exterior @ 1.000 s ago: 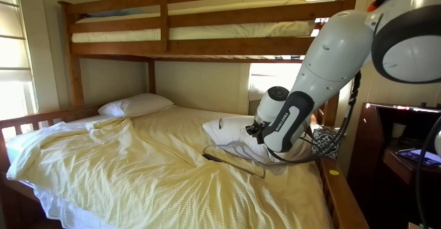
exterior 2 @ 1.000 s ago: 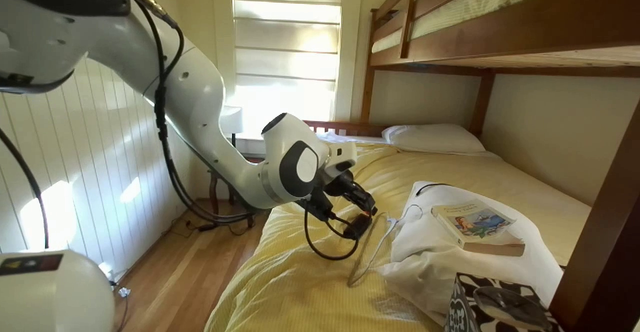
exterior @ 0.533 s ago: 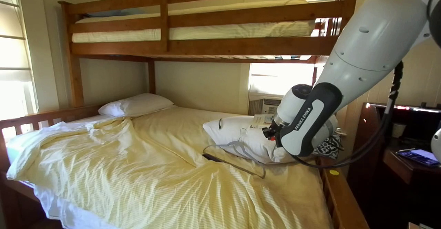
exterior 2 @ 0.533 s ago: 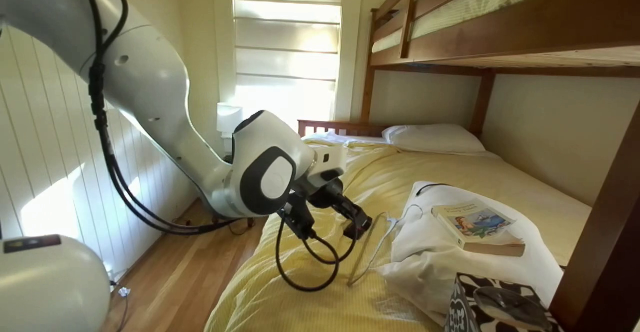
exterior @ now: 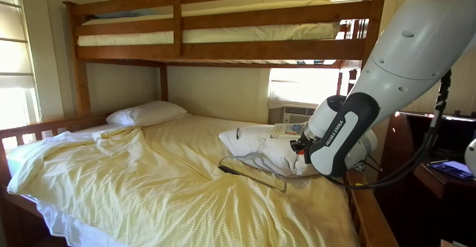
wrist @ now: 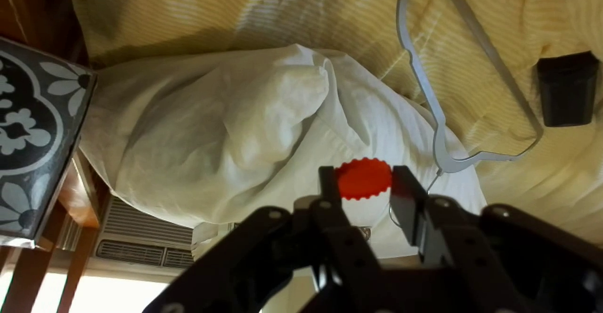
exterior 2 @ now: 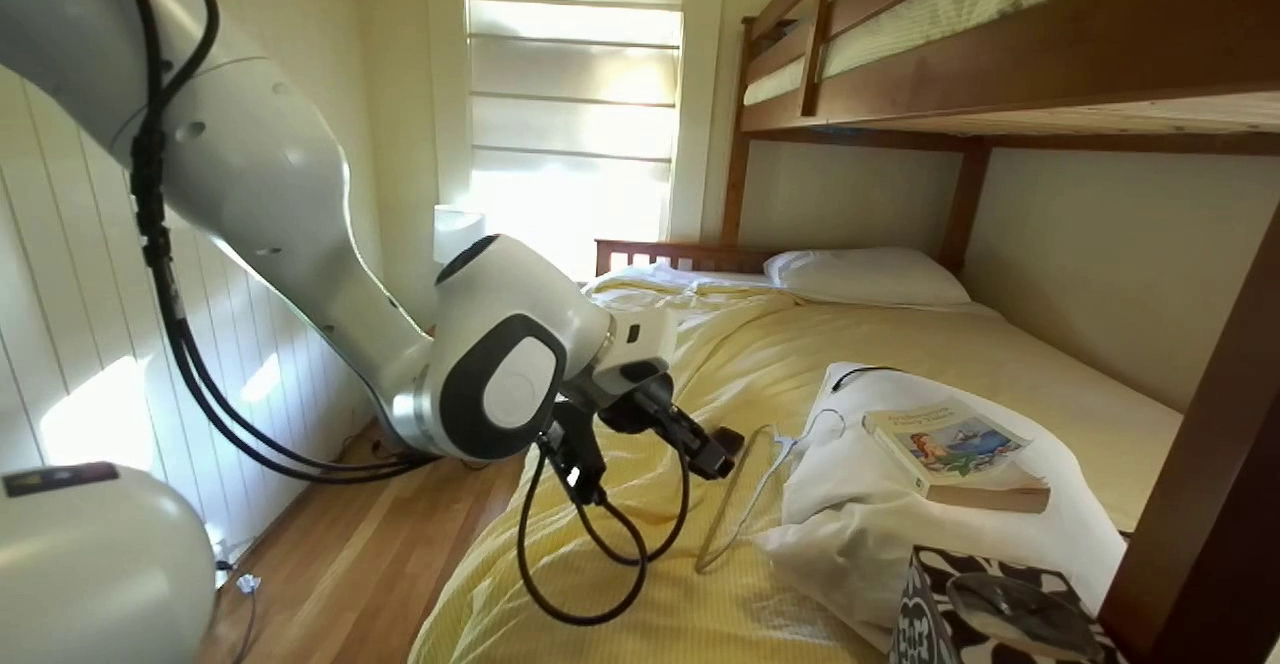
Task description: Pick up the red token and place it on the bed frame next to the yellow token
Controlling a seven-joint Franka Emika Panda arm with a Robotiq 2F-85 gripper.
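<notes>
Jaws: parted only by the breadth of what they pinch, the red token (wrist: 362, 177).
Fingers (wrist: 329, 183): black, one at either side of the token, the tips set against its opposite edges.
Gripper (wrist: 364, 180): clamped on the token, above the bed; its exact height cannot be told.
Red token: scalloped at the rim, lying between the fingertips, a broad face visible to the wrist camera; in an exterior view, a small red patch at the jaws.
Pillow (wrist: 226, 129): white, seen behind the token in the wrist view; a book (exterior 2: 950, 444) rests on it.
Hanger (wrist: 440, 136): grey, beside the pillow on the yellow bedding (exterior: 148, 172), its hook reaching over the white cloth.
Patterned box (wrist: 33, 143): floral, at the left edge of the wrist view, near the pillow.
Bed frame (exterior: 372, 217): brown wood, its side rail running along the mattress; the red token is held apart from this rail.
Yellow token (exterior: 359, 184): on the side rail, partly covered by the robot's cable (exterior: 443, 96) in an exterior view.
</notes>
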